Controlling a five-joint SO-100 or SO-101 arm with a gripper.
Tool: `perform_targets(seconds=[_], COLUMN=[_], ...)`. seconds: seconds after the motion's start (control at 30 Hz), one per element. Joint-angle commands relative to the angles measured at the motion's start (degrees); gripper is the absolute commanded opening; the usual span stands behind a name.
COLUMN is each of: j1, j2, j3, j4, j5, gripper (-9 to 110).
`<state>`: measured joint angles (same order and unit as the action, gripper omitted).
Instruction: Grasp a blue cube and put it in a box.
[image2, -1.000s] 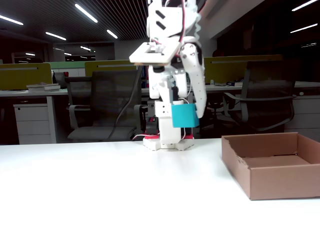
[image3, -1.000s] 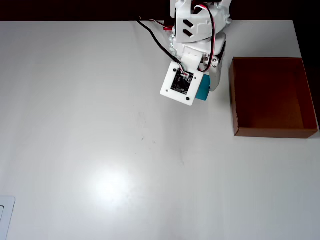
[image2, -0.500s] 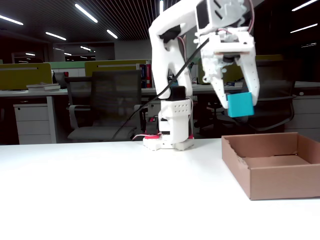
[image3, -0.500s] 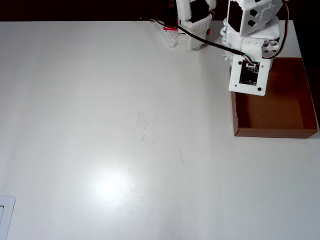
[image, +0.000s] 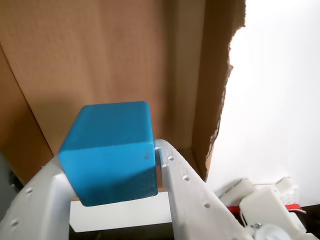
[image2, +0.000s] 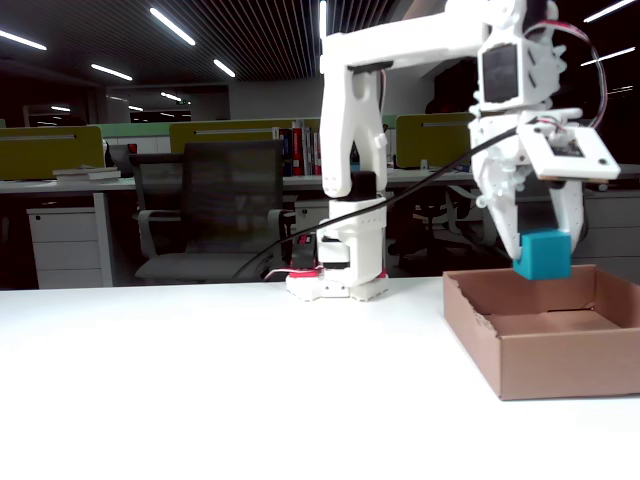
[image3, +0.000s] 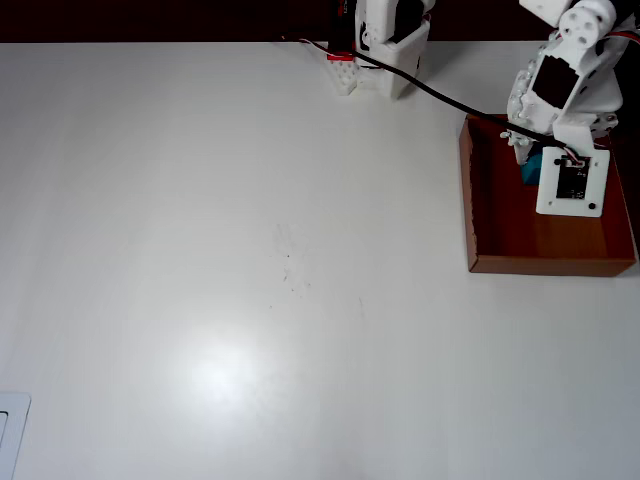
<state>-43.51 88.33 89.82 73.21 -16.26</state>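
Note:
The blue cube (image: 110, 155) is clamped between my gripper's (image: 111, 162) two white fingers (image: 182, 190). In the wrist view the brown floor of the box (image: 100, 50) fills the picture behind the cube, and the box's torn wall runs down the right. In the fixed view my gripper (image2: 543, 248) holds the cube (image2: 543, 258) in the air, just above the rim of the box (image2: 560, 365) at its far side. In the overhead view only a sliver of the cube (image3: 528, 166) shows under the wrist, over the box (image3: 469, 190).
The arm's base (image2: 335, 280) stands at the table's far edge, left of the box, and shows in the overhead view (image3: 385, 60). A black cable (image3: 440, 95) runs from base to wrist. The white table (image3: 250, 250) spreads left of the box.

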Motion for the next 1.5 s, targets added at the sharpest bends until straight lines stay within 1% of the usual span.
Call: perform_targets(seconds=[0.0,0.43,1.13,1.37,1.47], j1=[-0.8,-1.6,-2.8,-2.8,-2.8], j2=[-1.8,-13.1,-14.8,-12.4,-11.3], j3=[-3.9,-4.4,0.9,1.4,2.3], j4=[-2.2,-7.4,-10.2,-9.9,-10.0], j5=[0.4,1.0,1.1,1.3,1.3], gripper=[13,13,13,19,24])
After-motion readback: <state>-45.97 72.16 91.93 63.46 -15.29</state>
